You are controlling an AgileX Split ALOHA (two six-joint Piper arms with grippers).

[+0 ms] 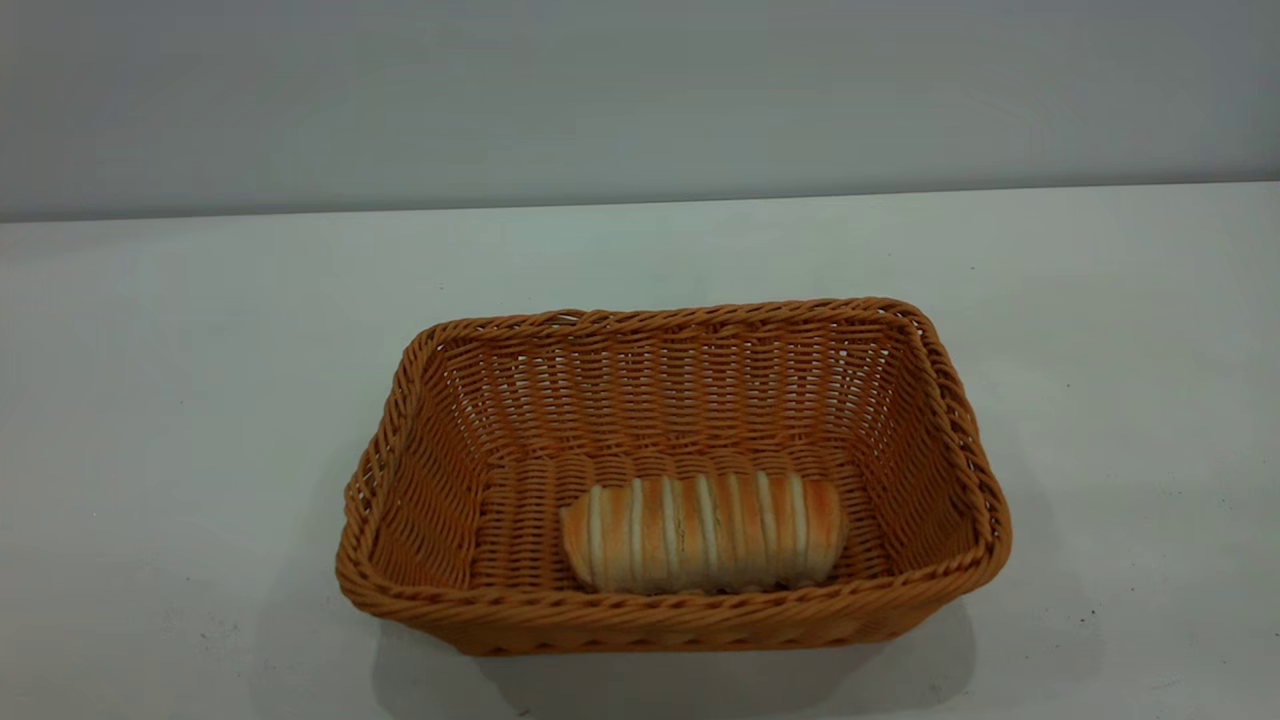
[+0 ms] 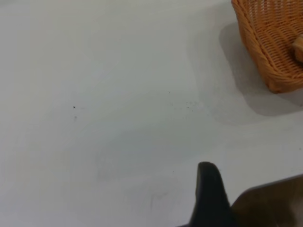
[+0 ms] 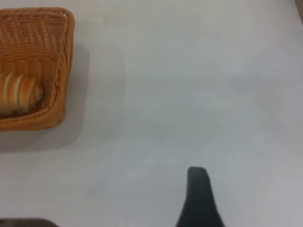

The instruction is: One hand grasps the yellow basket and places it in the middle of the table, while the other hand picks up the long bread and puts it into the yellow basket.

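The basket (image 1: 672, 480) sits upright on the white worktop (image 1: 180, 400), about in the middle of the exterior view. The bread (image 1: 703, 532) lies flat on the basket's floor, lengthwise along the near long wall, close to it and a little toward the right end.

No arm shows in the exterior view. In the left wrist view one dark finger (image 2: 209, 196) of the left gripper hangs over bare worktop, well apart from the basket (image 2: 274, 42), whose corner shows at the frame's edge. Only that one finger is seen, so I cannot tell whether the left gripper is apart or together.

The right wrist view likewise shows a single dark finger (image 3: 199, 198) of the right gripper over bare worktop, well apart from the basket (image 3: 57, 71), with one end of the bread (image 3: 19, 92) visible inside. Its state cannot be told either.
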